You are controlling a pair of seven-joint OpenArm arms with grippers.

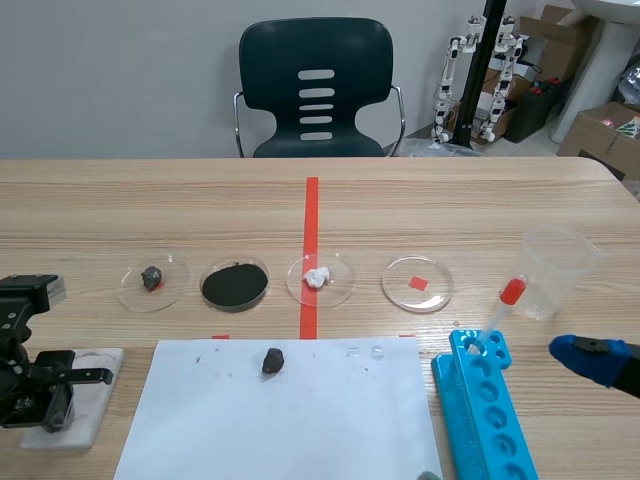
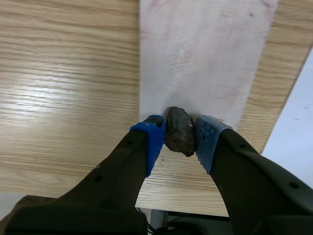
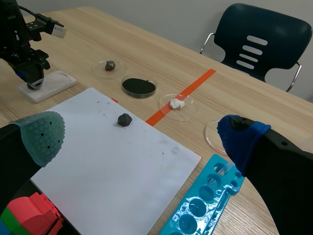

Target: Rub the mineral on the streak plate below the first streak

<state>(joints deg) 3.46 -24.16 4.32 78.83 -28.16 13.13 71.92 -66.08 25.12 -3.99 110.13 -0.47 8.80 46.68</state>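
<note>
Left gripper (image 2: 180, 139): pinching the mineral (image 2: 179, 128), at the streak plate's (image 2: 205, 54) near edge.
Right gripper (image 3: 142, 137): spread, far from the streak plate.
Risk: under rubbing pressure the mineral may twist loose or skid off the streak plate's edge.

Both arms are matte black, with blocky housings. The left claw (image 2: 180, 134) has two thick black fingers, one tipped with a plain blue pad, the other with a lighter blue dotted pad (image 2: 209, 136). The right claw (image 3: 142, 137) has mismatched tips: one grey-green pad (image 3: 41, 136) with small holes and one plain blue pad (image 3: 242, 139). On the left arm (image 1: 25, 375), a thin black cable (image 3: 32, 13) runs to a small pale grey block (image 3: 57, 31)
</note>
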